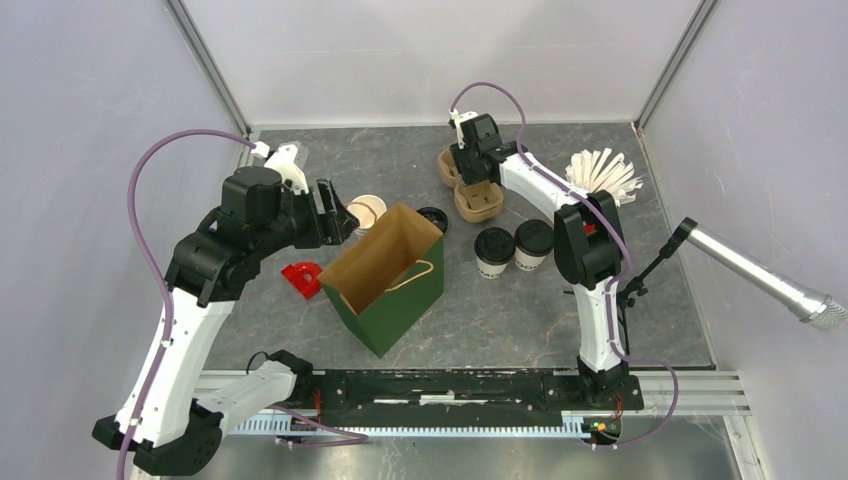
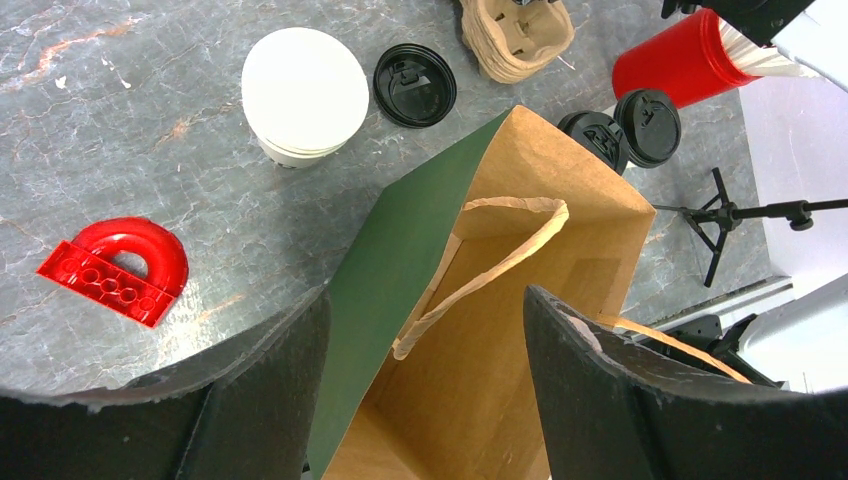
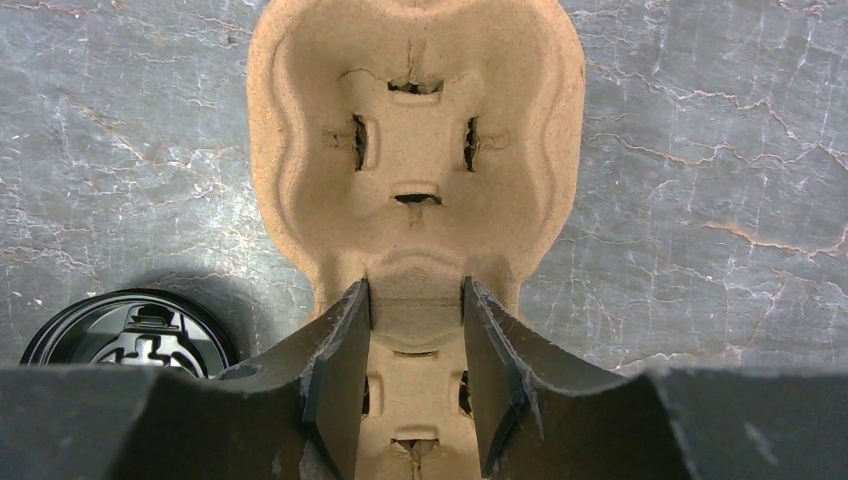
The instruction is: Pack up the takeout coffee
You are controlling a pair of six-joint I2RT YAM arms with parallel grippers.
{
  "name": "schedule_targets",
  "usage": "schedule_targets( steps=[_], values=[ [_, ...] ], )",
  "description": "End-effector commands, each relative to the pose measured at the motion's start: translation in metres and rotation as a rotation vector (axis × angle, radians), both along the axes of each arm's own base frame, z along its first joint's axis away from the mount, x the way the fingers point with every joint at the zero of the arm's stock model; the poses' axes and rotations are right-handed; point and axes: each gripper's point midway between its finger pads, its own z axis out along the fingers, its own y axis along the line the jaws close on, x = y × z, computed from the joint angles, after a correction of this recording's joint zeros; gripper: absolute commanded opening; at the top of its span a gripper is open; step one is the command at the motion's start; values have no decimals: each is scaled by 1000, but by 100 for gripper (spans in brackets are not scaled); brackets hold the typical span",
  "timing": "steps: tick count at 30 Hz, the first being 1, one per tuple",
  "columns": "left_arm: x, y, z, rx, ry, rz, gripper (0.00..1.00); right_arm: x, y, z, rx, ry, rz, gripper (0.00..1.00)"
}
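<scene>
Two takeout coffee cups, white with black lids, stand side by side [image 1: 494,250] [image 1: 533,243]; the left wrist view shows their lids [image 2: 598,135] [image 2: 648,125]. An open green paper bag [image 1: 385,275] with a brown inside [image 2: 520,300] stands left of them. My left gripper [image 1: 335,212] hangs open over the bag's left rim [image 2: 425,300], touching nothing. My right gripper [image 1: 477,172] is down on the brown pulp cup carrier [image 3: 415,150], its fingers [image 3: 345,360] pressed on both sides of the carrier's middle ridge.
A stack of lidless white cups [image 1: 366,212] and a loose black lid [image 1: 433,218] sit behind the bag. A red cup of white straws [image 1: 600,180] stands at the back right. A red brick [image 1: 303,277] lies left of the bag. A microphone [image 1: 760,275] reaches in from the right.
</scene>
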Motion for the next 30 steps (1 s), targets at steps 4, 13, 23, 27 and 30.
schedule_targets(
  steps=[4, 13, 23, 27, 30],
  values=[
    [6, 0, 5, 17, -46, -14, 77, 13, 11, 66, 79, -130, -1, 43],
    [4, 1, 5, 17, -49, -13, 77, 14, 11, 76, 149, -133, -20, 42],
    [-1, 4, 4, 13, -24, 7, 77, 10, 2, 127, 144, -229, -6, 42],
    [-5, 13, 4, 23, -5, 55, 77, 2, -1, 162, 160, -288, 25, 42],
    [-12, 21, -2, 36, 38, 95, 77, -10, 2, 196, 201, -347, 69, 42]
  ],
)
